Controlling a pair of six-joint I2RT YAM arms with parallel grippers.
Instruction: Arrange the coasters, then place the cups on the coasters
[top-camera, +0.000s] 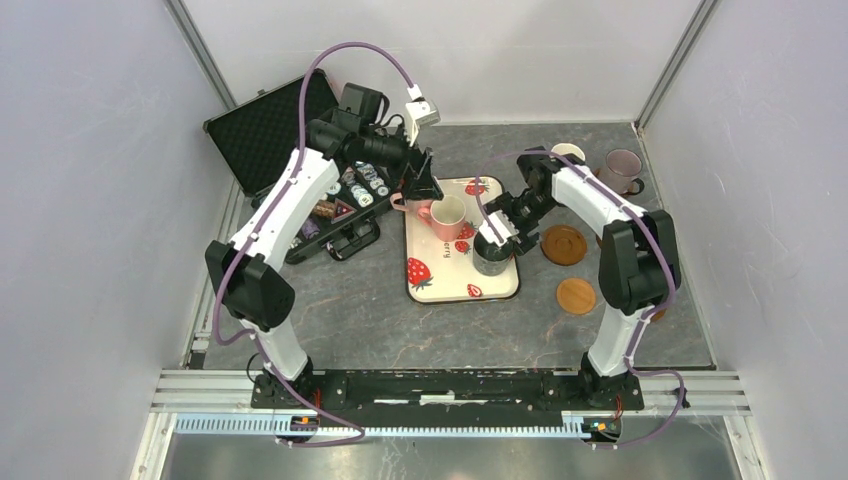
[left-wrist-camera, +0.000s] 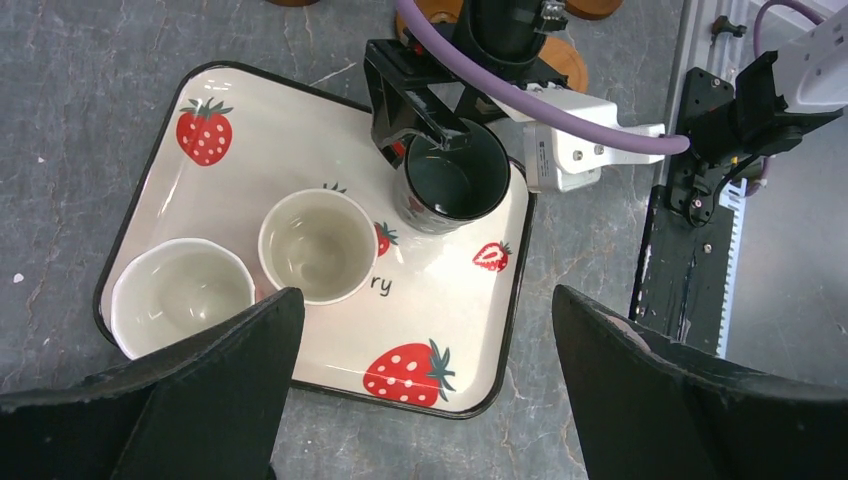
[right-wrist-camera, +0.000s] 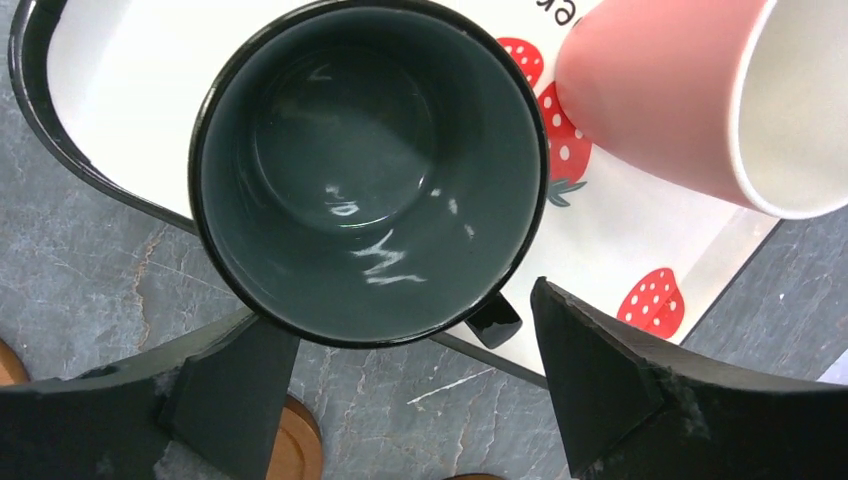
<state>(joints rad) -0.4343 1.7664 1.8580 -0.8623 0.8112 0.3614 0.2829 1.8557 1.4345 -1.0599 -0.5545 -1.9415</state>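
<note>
A dark green-grey cup stands on the near right corner of the strawberry tray. My right gripper is open and straddles the cup's right side. Its left finger sits against the rim. The right finger stands apart, with the handle in the gap. Two pink cups stand further back on the tray. My left gripper hangs open and empty above them. Two brown coasters lie on the table right of the tray.
A lilac mug and a pale cup stand at the back right. An open black case with poker chips lies at the back left. Walls close in on both sides.
</note>
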